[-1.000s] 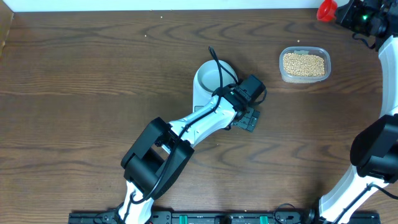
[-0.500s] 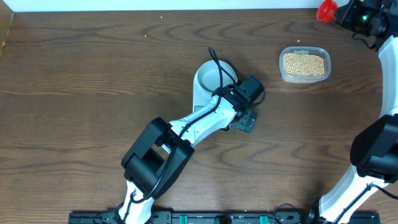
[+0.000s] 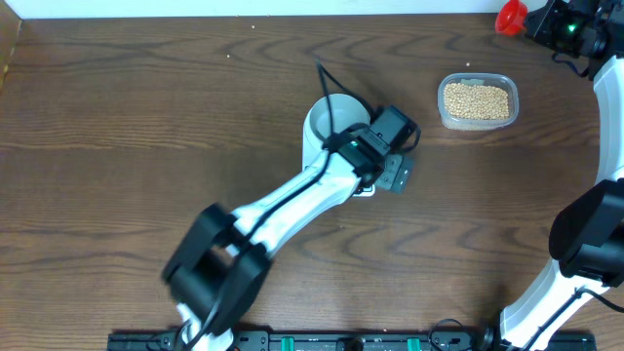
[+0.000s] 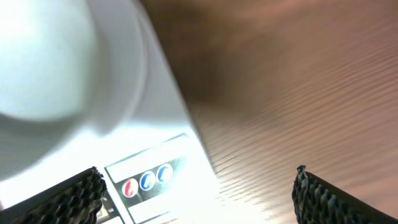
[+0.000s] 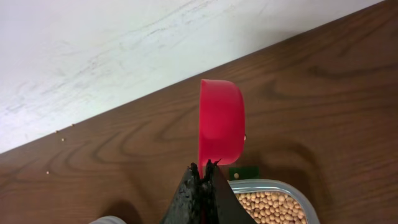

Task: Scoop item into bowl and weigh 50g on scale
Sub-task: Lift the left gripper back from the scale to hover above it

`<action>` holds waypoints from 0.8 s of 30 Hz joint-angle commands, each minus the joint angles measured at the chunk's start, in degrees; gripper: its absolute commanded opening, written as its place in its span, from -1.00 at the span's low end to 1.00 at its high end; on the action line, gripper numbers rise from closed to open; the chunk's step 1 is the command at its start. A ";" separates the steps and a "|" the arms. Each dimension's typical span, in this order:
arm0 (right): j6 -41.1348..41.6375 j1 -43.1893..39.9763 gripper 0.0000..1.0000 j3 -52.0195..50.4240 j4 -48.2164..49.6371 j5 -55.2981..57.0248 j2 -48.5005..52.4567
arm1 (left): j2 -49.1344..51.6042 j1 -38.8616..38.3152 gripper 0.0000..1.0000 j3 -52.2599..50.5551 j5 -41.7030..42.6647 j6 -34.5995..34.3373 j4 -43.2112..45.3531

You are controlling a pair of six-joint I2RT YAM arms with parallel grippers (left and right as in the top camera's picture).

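Resting on the scale (image 4: pixel 158 118), the bowl (image 3: pixel 325 119) sits where anything tipped in gets weighed; no beans show in its visible part. The left end effector (image 4: pixel 198 177) is rising wide open and empty from the scale's button edge. The right end effector (image 5: pixel 202 183) is clamped on the handle of a red scoop (image 5: pixel 221 121), turned on edge near the tub (image 3: pixel 478 125). That tub holds the beans (image 3: pixel 477 100), well apart from the bowl on the surface (image 3: pixel 146 117).

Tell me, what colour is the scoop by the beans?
The scoop is bright red; right wrist view shows it best.
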 commanded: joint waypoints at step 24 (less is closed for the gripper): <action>-0.74 -0.09 -0.98 1.11 0.63 -2.14 -0.04 | -25.64 15.26 0.96 1.49 2.54 16.70 -16.33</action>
